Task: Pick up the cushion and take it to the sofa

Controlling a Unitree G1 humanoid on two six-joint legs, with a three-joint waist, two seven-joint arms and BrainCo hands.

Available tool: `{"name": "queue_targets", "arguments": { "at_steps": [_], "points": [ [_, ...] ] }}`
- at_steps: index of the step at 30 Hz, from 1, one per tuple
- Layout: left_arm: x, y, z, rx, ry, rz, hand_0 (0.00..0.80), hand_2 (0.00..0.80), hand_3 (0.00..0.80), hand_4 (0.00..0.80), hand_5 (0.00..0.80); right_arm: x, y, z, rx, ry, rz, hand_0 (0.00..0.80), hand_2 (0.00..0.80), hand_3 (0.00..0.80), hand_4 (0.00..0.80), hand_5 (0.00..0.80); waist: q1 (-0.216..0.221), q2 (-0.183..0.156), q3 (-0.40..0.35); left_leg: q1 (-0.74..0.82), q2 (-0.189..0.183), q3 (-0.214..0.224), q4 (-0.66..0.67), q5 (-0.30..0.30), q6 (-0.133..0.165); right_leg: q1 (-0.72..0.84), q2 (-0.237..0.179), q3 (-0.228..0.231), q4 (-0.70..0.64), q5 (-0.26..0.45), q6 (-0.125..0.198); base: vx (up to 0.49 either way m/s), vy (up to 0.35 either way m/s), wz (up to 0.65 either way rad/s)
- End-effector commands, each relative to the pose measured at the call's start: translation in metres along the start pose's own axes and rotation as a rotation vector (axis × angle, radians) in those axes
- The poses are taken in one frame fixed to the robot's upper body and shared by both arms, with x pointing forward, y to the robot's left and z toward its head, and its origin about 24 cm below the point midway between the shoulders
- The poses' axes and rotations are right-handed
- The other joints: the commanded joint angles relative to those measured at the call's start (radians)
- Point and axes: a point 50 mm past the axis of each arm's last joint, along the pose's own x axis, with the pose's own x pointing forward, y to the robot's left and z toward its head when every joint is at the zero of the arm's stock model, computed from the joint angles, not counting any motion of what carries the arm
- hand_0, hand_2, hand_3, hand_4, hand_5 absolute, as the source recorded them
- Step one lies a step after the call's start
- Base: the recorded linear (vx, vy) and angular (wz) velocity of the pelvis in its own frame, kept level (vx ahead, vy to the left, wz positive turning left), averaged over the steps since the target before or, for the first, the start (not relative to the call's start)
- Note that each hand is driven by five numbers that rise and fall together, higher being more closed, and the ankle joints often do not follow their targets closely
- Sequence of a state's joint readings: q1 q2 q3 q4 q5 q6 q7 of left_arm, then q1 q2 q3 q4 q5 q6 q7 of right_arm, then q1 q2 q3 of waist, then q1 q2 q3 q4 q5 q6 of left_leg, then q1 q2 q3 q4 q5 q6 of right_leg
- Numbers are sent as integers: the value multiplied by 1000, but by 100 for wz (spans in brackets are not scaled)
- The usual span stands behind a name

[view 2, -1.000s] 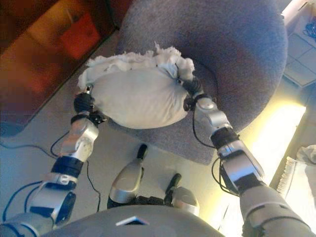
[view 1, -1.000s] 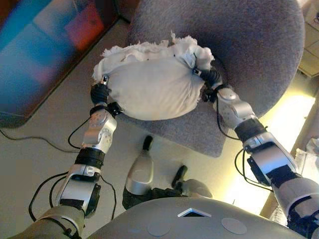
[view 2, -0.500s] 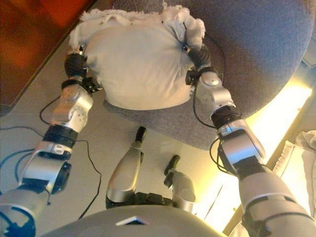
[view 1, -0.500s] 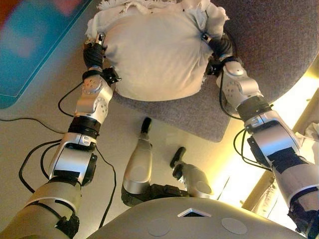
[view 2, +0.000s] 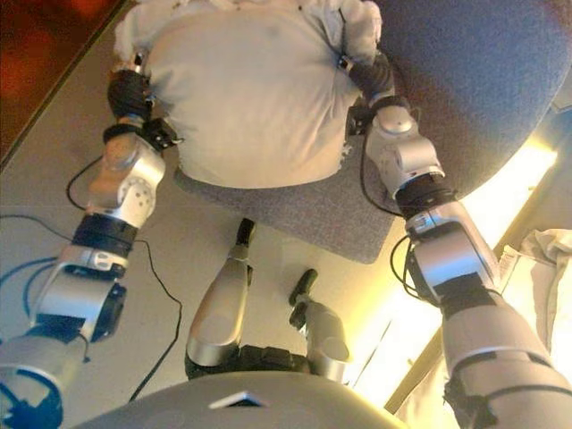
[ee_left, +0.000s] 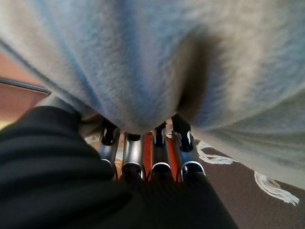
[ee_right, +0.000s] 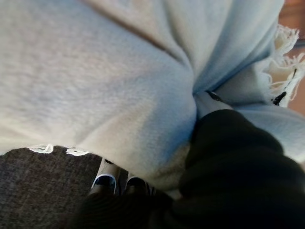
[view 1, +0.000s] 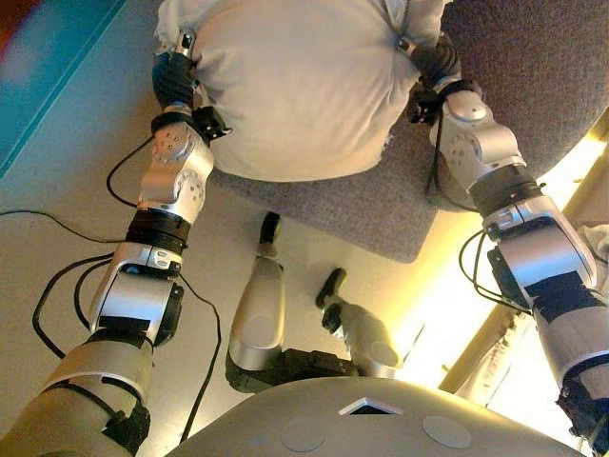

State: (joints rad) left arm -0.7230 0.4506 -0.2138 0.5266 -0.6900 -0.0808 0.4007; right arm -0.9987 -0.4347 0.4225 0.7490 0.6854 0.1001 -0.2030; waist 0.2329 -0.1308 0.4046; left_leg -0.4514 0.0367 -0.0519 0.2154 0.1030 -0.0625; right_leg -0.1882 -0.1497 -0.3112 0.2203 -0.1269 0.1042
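Note:
A white cushion with a frayed fringe hangs between my two hands, over the front part of the grey upholstered sofa seat. My left hand grips its left end; in the left wrist view its fingers run into a fold of the cushion. My right hand grips the right end, where the cloth bunches. In the right wrist view its fingers go under the cushion, with the grey seat below. The cushion's top is out of the eye views.
The sofa seat's front edge overhangs pale floor. A blue-green surface lies at the far left. A bright lit strip runs along the right, with a white cloth at the right edge.
The whole picture has shifted. Both hands have carried the cushion farther forward over the seat, and it now fills more of the view. Both grips are unchanged.

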Motion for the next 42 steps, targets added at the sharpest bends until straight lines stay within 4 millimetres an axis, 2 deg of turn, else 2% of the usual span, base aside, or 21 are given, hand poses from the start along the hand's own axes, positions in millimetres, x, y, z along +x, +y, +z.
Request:
{"name": "queue_targets", "arguments": {
  "at_steps": [1, 4, 7, 12, 16, 21, 28, 31, 33, 37, 41, 42],
  "points": [
    [0, -37, 17, -69, -82, -87, 800, 800, 800, 800, 800, -2, 32, 51, 33, -218, 116, 800, 800, 800, 800, 800, -15, 8, -22, -111, 24, 31, 360, -159, -31, -40, -111, 51, 113, 88, -16, 67, 201, -3],
    [-3, -37, 3, -77, -37, -61, 800, 800, 800, 800, 800, -1, 39, 40, 32, -183, 94, 800, 800, 800, 800, 800, -23, 55, -6, -102, 9, 40, 438, -213, -6, -93, -139, 80, 265, 28, -37, 84, 262, 6],
    [-6, -39, -8, -91, 0, -52, 800, 800, 800, 800, 800, 2, 33, 35, 4, -163, 35, 800, 800, 800, 800, 800, -31, 89, 4, -79, -2, 46, 435, -219, -3, -114, -157, 92, 316, 7, -38, 49, 197, 7],
    [-9, -52, -9, -122, 3, -77, 800, 800, 800, 800, 800, 7, 13, 55, -110, -210, -65, 800, 800, 800, 800, 800, -33, 115, 25, -46, -14, 54, 383, -197, 3, -127, -173, 86, 329, 9, -31, -23, 80, 0],
    [-14, -68, -7, -156, 6, -162, 800, 800, 800, 800, 800, 9, -10, 78, -160, -249, -153, 800, 800, 800, 800, 800, -33, 115, 26, -16, -9, 61, 328, -173, 1, -107, -178, 69, 301, 21, -22, 15, -10, 22],
    [-27, -97, 2, -175, -8, -301, 800, 800, 800, 800, 800, 8, -41, 100, -132, -291, -271, 800, 800, 800, 800, 800, -39, 107, 21, 16, 3, 78, 267, -147, 2, -85, -180, 48, 266, 47, -9, 31, -19, 30],
    [-39, -116, -1, -195, 32, -398, 800, 800, 800, 800, 800, 1, -67, 107, -108, -314, -330, 800, 800, 800, 800, 800, -56, 80, -4, 72, 14, 98, 227, -146, 11, -37, -190, 32, 212, 88, 9, 91, -30, 11],
    [-44, -125, 0, -182, 42, -446, 800, 800, 800, 800, 800, -4, -83, 109, -79, -319, -405, 800, 800, 800, 800, 800, -66, 70, -11, 79, 14, 104, 224, -150, 16, -29, -186, 37, 193, 106, 14, 66, -46, -1],
    [-47, -129, 1, -176, 43, -463, 800, 800, 800, 800, 800, -5, -88, 109, -76, -318, -427, 800, 800, 800, 800, 800, -72, 65, -11, 79, 15, 104, 226, -153, 19, -32, -183, 42, 193, 112, 17, 18, -44, 2],
    [-47, -134, 4, -140, 17, -435, 800, 800, 800, 800, 800, -2, -80, 107, -72, -283, -349, 800, 800, 800, 800, 800, -80, 56, -9, 75, 20, 108, 229, -153, 22, -41, -180, 45, 192, 122, 20, -3, -43, 0],
    [-37, -125, 0, -92, 38, -349, 800, 800, 800, 800, 800, 4, -70, 88, -114, -167, -229, 800, 800, 800, 800, 800, -78, 52, -7, 65, 19, 110, 234, -152, 27, -52, -181, 39, 200, 121, 16, -1, -22, -2],
    [-33, -122, -2, -74, 46, -326, 750, 750, 750, 750, 750, 6, -70, 80, -111, -135, -214, 452, 452, 452, 452, 452, -76, 54, -3, 62, 19, 109, 237, -152, 29, -58, -183, 37, 209, 121, 14, 0, 0, 0]
  ]
}}
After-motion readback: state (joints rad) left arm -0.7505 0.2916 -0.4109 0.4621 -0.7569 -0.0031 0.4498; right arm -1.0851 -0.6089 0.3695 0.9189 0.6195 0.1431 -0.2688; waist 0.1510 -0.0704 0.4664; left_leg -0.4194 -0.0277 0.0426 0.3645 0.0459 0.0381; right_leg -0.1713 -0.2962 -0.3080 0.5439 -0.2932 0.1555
